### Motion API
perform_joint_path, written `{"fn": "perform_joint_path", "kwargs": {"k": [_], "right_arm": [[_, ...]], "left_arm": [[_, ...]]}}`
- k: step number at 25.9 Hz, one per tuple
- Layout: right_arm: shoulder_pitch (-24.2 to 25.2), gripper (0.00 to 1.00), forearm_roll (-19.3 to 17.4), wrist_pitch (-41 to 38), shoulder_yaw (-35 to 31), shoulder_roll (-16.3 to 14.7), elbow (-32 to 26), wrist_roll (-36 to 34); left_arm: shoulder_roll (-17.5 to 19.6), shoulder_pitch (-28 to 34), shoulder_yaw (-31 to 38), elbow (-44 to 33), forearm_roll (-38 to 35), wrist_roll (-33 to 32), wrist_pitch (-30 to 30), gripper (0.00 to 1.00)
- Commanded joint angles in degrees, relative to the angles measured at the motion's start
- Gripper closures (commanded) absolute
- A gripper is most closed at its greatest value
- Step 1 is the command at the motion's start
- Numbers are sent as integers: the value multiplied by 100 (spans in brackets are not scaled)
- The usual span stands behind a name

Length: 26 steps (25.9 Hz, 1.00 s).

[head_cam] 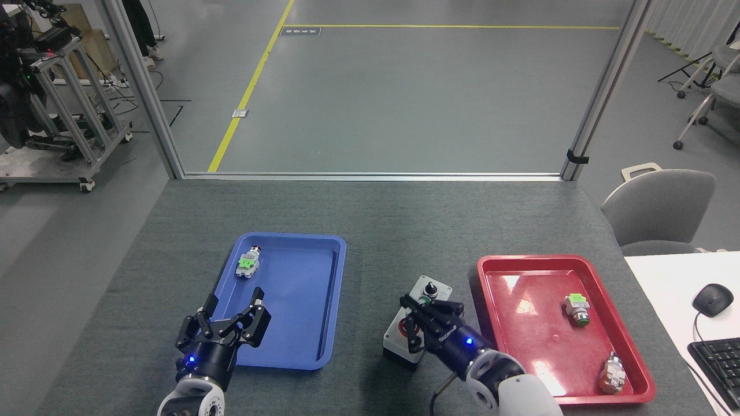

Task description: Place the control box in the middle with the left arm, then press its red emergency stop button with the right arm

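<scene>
The control box (435, 287) lies on the dark grey tabletop (370, 231), in the middle between the two trays. Its black knob (429, 285) shows at the far end. The red emergency stop button (402, 327) shows in part at the near end, under my right gripper (407, 315). That gripper's fingers (435, 306) reach over the box's face and hide the small red button and part of the green one. They are open; whether they are touching the button, I cannot make out. My left gripper (232, 309) is open and holds nothing, over the near left corner of the blue tray (300, 323).
A small silver-and-green part (247, 263) lies at the far left of the blue tray. The red tray (520, 335) on the right holds two small parts (577, 309) (613, 372). A white desk with a mouse (712, 299) stands at the right edge.
</scene>
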Motion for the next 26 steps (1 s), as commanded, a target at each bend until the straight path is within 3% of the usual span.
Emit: {"fn": "perform_joint_path", "kwargs": {"k": [1,10,15,22,26], "right_arm": [[-41,0,-186,363,-657,-16,-574,-84],[82,0,-203,1365,-1914,-297,-723,-84],[662,0,-203,1409,-2151,-306,-794,-57],[1383,0,-203,1655,-2178,-297,-1848,-75],[1453,0,-212,1778,-2178,-305,-1945,-75]], "left_arm": [[-5,-3,1,2,7,-2,0,1],[-5,-3,1,2,7,-2,0,1],[-5,-3,1,2,7,-2,0,1],[-5,-3,1,2,7,-2,0,1],[-5,-3,1,2,7,-2,0,1]]}}
